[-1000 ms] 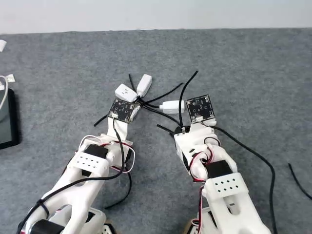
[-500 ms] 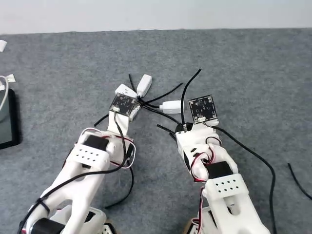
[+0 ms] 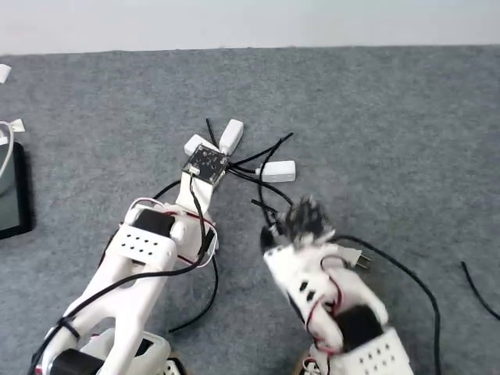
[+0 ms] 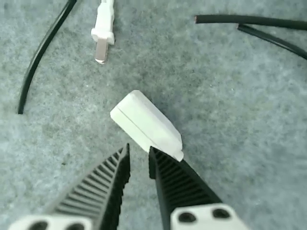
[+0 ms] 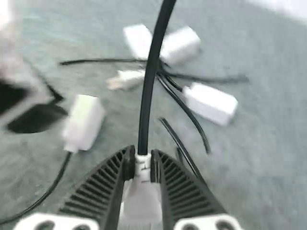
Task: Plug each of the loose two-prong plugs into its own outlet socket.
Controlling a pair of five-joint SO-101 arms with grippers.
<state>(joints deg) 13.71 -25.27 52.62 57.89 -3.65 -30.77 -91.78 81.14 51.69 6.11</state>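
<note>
The right pincer (image 5: pixel 142 154) was seen clamped on a white two-prong plug (image 5: pixel 140 194). Its black cable (image 5: pixel 152 72) ran out ahead past the fingertips, and the prongs were hidden, so their heading could not be told. Farther on, white blocks lay on the grey counter (image 3: pixel 406 117) among crossed black leads, the outer socket block (image 5: pixel 211 103) being well apart from that pincer. The left pincer (image 4: pixel 139 154) was held closed and empty, low over the counter, with one fingertip just beside an edge of the near socket block (image 4: pixel 146 125). A loose plug (image 4: pixel 102 32) lay beyond it, a prong showing. The step in hand was judged to be bracing a socket while the held plug was brought to it. For this to go well, the near socket block would best be gripped across its narrow sides, with the slotted face left uncovered and turned toward the other arm. The prongs should be confirmed to point outward before any approach, then squared to the slots and pressed straight along their own line. The cable should be kept clear of the crossed leads so that nothing is dragged.
</note>
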